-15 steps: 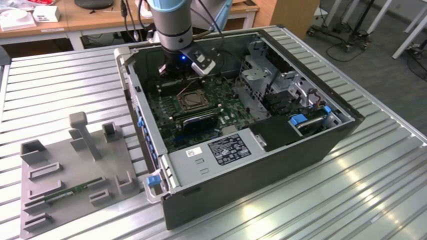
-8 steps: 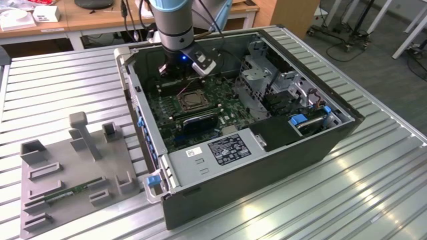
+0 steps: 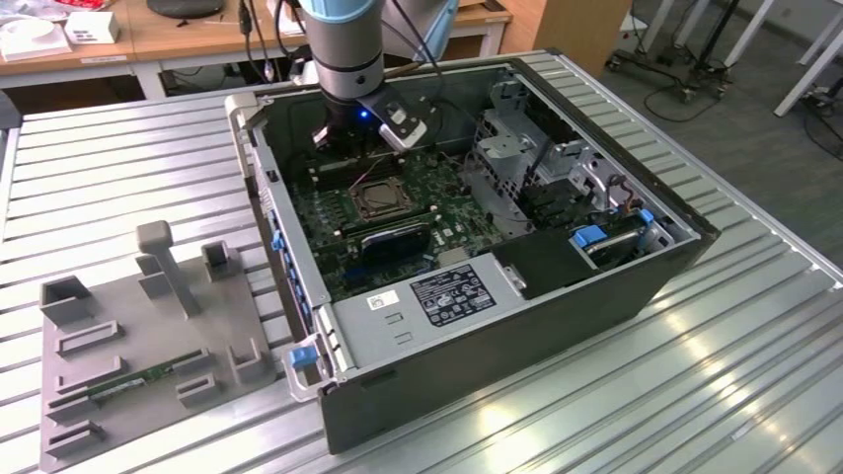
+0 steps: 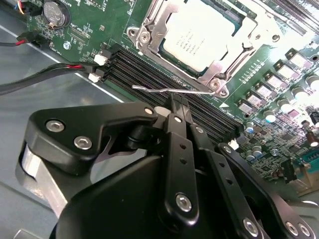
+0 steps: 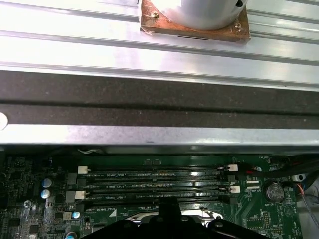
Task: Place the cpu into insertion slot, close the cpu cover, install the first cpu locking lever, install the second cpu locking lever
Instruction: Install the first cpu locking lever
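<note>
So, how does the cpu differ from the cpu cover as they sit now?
The cpu is a solid pale square with print; the cpu cover is an open frame with a cut-out centre. The cpu is smaller and sits inside the cover's opening. The cover has screw heads at its corners; the cpu has none. Both are silvery and seem to lie flat.

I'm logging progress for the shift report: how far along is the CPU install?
Done: the cpu is seated, with the cpu cover down around it. In hand: the gripper is at the wire locking lever beside the memory slots. Left: lever latching, which I cannot confirm.
</note>
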